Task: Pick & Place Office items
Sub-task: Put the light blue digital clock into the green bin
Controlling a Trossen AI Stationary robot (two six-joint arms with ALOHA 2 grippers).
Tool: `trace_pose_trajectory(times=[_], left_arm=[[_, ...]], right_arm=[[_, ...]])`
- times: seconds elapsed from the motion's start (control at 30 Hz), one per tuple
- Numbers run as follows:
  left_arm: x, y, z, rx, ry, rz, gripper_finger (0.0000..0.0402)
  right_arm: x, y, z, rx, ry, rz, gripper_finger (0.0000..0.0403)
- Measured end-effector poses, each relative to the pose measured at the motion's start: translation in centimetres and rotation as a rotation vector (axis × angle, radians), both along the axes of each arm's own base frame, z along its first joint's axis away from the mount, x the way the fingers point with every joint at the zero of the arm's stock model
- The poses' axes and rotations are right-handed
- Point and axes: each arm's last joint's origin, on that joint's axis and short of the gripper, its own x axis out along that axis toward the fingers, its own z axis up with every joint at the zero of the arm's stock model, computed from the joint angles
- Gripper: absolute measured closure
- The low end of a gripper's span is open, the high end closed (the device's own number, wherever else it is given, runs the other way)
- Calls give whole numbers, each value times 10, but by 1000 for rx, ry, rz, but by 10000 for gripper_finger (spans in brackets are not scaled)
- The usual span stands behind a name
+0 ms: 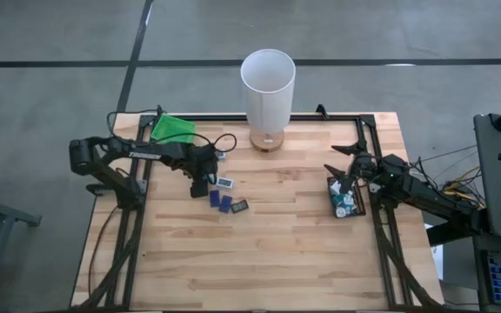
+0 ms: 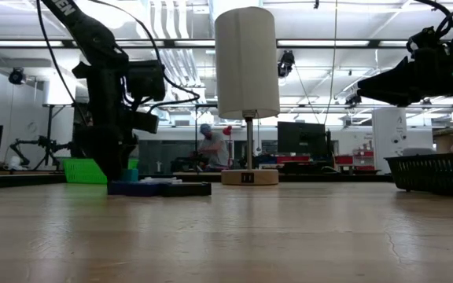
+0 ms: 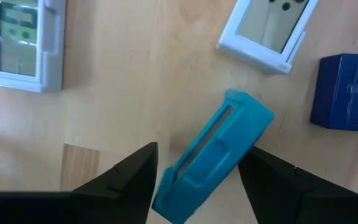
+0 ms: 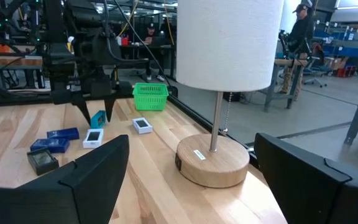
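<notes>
**A:** So where's the left gripper [image 3: 197, 180] right now?

**B:** Down at the table by the cluster of office items. Its two dark fingers sit on either side of a tilted teal piece [image 3: 213, 155], with visible gaps, so nothing's clamped. Around it: two white framed blocks [image 3: 263, 31], a dark blue rectangle [image 3: 347, 92], and a black piece [image 1: 240, 206] at the cluster's right end.

**A:** And the right gripper [image 1: 344, 174]?

**B:** Hanging above the black tray [image 1: 332, 198] on the right side, fingers spread wide, holding nothing. Some small pieces lie in that tray. The lamp [image 1: 267, 87] stands at the far edge, green basket [image 1: 172, 129] behind the left arm.
</notes>
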Motion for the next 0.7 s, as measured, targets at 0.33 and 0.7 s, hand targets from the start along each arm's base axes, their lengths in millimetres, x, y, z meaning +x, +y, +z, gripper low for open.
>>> trace_pose_trajectory(times=[0.33, 0.7], left_arm=[[2, 1, 1, 8, -25, 7, 288], [3, 2, 1, 8, -34, 19, 353]], right_arm=[[0, 0, 0, 0, 0, 0, 53], [0, 0, 0, 0, 0, 0, 62]])
